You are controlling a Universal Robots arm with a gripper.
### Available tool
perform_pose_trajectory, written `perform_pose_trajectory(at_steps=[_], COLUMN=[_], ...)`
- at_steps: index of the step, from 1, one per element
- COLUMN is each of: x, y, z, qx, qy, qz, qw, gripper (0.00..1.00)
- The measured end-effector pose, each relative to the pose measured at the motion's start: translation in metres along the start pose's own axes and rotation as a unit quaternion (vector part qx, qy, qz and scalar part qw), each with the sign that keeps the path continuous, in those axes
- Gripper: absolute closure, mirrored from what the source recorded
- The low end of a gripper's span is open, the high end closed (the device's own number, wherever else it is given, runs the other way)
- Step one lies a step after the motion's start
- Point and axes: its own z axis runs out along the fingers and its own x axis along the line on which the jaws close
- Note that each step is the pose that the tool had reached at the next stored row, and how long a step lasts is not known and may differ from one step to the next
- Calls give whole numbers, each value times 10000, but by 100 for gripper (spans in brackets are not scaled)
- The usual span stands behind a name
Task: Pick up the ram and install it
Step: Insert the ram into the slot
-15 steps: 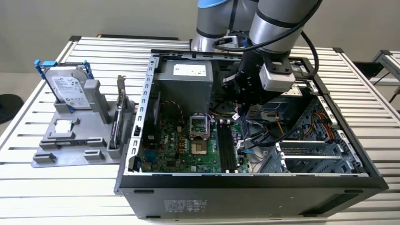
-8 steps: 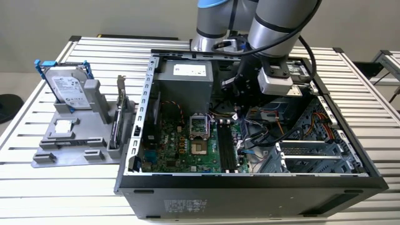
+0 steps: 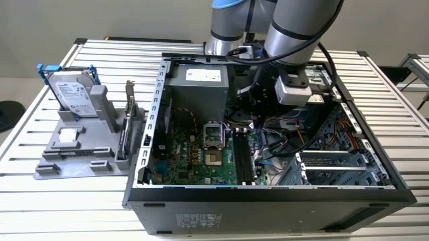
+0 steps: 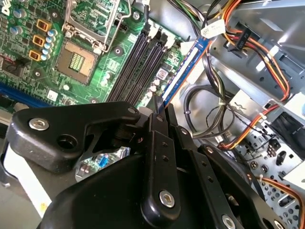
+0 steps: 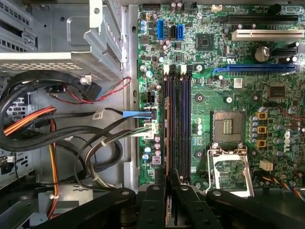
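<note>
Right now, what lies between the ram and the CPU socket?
Black memory slots lie between the ram and the CPU socket, in the first wrist view.

Even, bright light fell from overhead; the motherboard (image 4: 86, 52) showed clear green, while the near gripper (image 4: 159, 117) linkage sat sharp.
</note>
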Motion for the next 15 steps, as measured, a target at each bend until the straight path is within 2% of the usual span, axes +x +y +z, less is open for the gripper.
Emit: perform_pose_trajectory(at_steps=[10, 15], x=[-7, -8], y=[0, 0], z=[61, 65], qx=[-5, -10], qy=[0, 0], qz=[1, 0], qw=[10000, 10000], gripper=[100, 100])
